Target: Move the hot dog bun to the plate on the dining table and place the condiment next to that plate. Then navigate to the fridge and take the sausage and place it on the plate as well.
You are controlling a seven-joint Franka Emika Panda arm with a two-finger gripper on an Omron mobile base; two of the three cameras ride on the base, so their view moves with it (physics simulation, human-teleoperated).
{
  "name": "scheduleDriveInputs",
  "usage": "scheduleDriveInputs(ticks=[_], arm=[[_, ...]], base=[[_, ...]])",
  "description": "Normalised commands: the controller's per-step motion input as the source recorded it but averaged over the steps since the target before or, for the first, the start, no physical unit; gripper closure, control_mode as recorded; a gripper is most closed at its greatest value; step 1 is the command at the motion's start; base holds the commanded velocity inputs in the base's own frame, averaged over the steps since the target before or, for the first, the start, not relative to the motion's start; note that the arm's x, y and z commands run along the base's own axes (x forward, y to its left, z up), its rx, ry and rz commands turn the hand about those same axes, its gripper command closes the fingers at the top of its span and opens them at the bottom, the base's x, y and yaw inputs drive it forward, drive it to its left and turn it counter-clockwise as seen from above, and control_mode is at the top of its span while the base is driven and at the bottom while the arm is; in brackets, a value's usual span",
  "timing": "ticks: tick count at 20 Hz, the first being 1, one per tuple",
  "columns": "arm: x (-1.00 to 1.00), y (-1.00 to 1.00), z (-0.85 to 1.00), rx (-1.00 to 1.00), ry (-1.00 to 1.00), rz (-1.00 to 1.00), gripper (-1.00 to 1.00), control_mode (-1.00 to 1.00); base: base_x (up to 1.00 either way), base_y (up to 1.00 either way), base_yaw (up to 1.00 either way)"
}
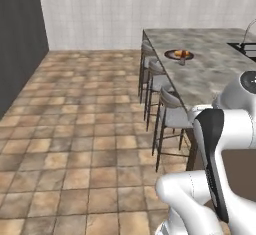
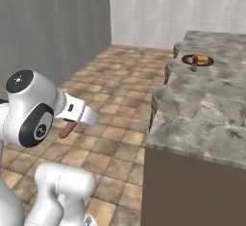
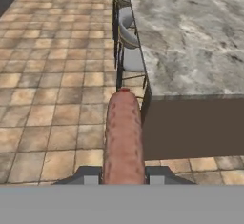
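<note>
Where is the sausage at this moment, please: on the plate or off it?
Off it. The sausage is clamped in the shut end effector, above the floor, short of the dining table.

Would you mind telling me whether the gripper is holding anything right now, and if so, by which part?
The gripper holds the sausage by one end; the rest points out ahead past the fingers.

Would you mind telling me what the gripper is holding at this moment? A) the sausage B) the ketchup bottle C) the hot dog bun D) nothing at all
A: in the hand view the gripper is shut on the sausage, a long reddish-brown link sticking out ahead of the fingertips, while the hot dog bun already lies on the plate.
</note>
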Motion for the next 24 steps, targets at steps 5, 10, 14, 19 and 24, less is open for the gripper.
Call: scheduleDriveInputs(ticks=[5,10,14,19,24], arm=[[0.0,0.0,0.0,0.0,0.0,0.0,1.0,1.0],[0.0,0.0,0.0,0.0,0.0,0.0,1.0,1.0],[0.0,0.0,0.0,0.0,0.0,0.0,1.0,1.0],[0.0,0.0,0.0,0.0,0.0,0.0,1.0,1.0],[0.0,0.0,0.0,0.0,0.0,0.0,1.0,1.0]], base=[[0.67,1.0,-0.39],[0.7,1.0,-0.39],[0.71,1.0,-0.39],[0.75,1.0,-0.41],[0.81,0.89,-0.45]])
